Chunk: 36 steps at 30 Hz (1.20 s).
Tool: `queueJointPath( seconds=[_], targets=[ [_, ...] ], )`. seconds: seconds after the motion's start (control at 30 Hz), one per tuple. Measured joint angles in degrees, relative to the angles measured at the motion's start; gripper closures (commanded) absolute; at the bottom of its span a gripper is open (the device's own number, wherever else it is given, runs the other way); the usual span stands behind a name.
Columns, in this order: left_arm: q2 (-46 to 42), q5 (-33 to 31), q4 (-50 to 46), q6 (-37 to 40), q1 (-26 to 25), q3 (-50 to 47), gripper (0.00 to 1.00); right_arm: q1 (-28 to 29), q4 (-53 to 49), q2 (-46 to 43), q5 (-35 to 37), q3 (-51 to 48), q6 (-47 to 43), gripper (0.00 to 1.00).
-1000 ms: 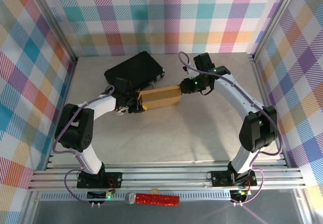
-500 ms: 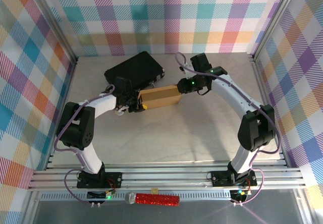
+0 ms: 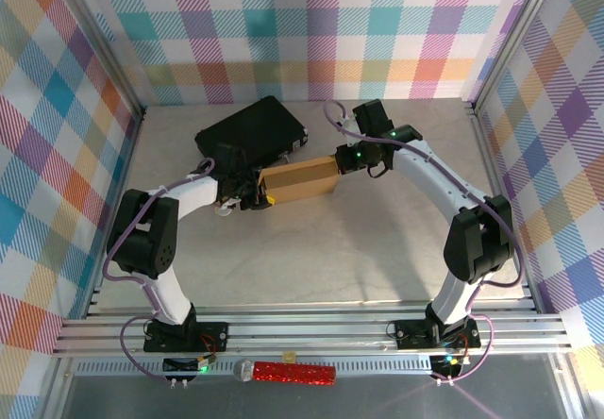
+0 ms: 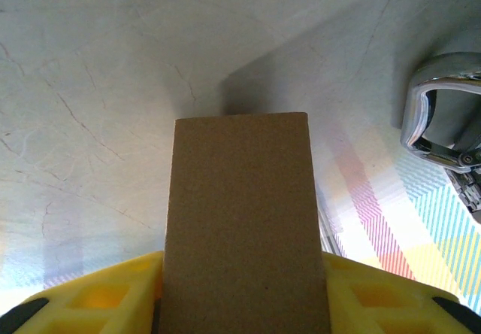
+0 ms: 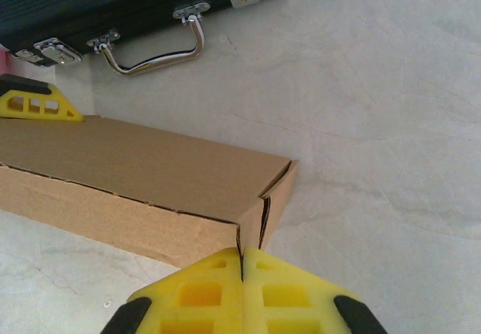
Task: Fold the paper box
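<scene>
right gripper (image 5: pixel 242 265) is clenched on the thin cardboard edge at the near corner of the paper box (image 5: pixel 143 170); left gripper (image 3: pixel 260 193) grasps the box's far end. cardboard judged light, thin, easily creased: hold at ends or flap edges, not mid-panel.

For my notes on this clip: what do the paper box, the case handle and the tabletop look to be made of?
Paper box: plain brown cardboard, matte, with raw cut edges showing at its end flaps.
Handle: metal by its look, polished, with bright mirror-like reflections.
Tabletop: a hard, pale grey surface with marble-like veining; whether it is stone or a printed laminate I cannot tell.
</scene>
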Motion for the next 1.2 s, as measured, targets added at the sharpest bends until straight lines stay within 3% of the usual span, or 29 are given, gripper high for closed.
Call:
queueJointPath(
  seconds=[0.13,0.33,0.53,0.93,1.2],
  targets=[
    [0.2,0.2,0.4,0.0,0.3,0.0,0.51,0.0,0.9,0.3,0.2,0.0,0.0,1.00],
    [1.0,0.4,2.1,-0.2,0.8,-0.1,0.36,0.3,2.8,0.7,0.9,-0.3,1.0,1.00],
    [1.4,0.8,5.5,-0.1,2.1,-0.7,0.34,0.3,5.3,1.0,1.8,-1.2,1.8,1.00],
    [-0.1,0.6,4.0,6.6,4.8,-1.1,0.34,0.7,7.6,2.6,2.2,-0.6,3.1,1.00],
    [-6.7,-2.7,-5.8,15.4,5.9,-0.2,0.40,1.1,7.3,3.8,2.8,0.9,4.3,1.00]
  ],
)
